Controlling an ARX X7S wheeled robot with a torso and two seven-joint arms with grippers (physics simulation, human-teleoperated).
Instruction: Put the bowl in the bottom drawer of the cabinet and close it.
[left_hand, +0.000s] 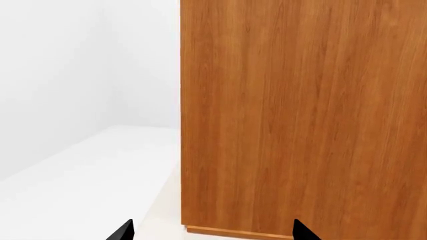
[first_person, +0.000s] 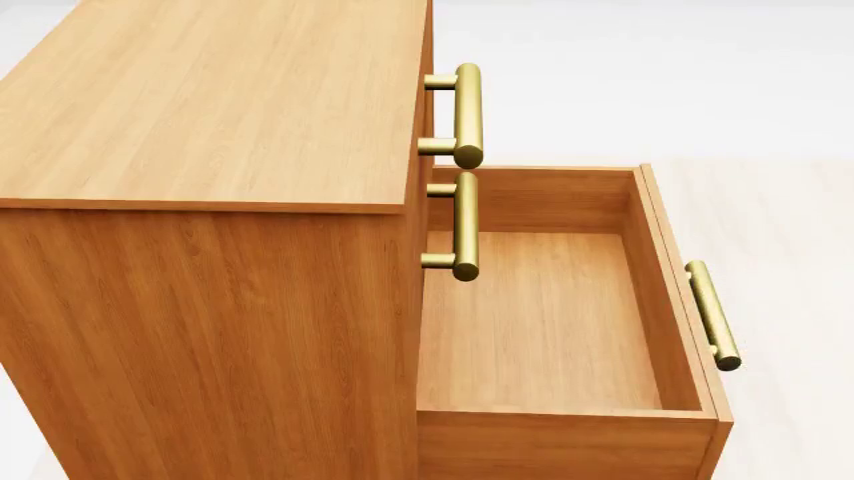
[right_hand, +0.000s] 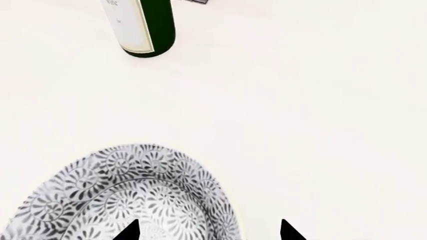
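Observation:
In the head view the orange-brown cabinet (first_person: 214, 200) stands with its bottom drawer (first_person: 663, 280) pulled out; the drawer's inside is bare and its brass handle (first_person: 711, 315) faces right. Neither arm shows there. The bowl (right_hand: 133, 190), white with a grey-blue floral pattern, appears only in the right wrist view, on a pale surface. My right gripper (right_hand: 208, 232) is open and straddles its rim, one fingertip (right_hand: 127, 231) over the inside, the other outside. My left gripper (left_hand: 212, 234) is open, holds nothing and faces the cabinet's plain side panel (left_hand: 300, 115).
A green wine bottle (right_hand: 143, 30) with a white label stands on the pale surface beyond the bowl. The two upper drawers are shut, their brass handles (first_person: 467, 115) sticking out above the open drawer. White floor (left_hand: 87, 180) and wall lie beside the cabinet.

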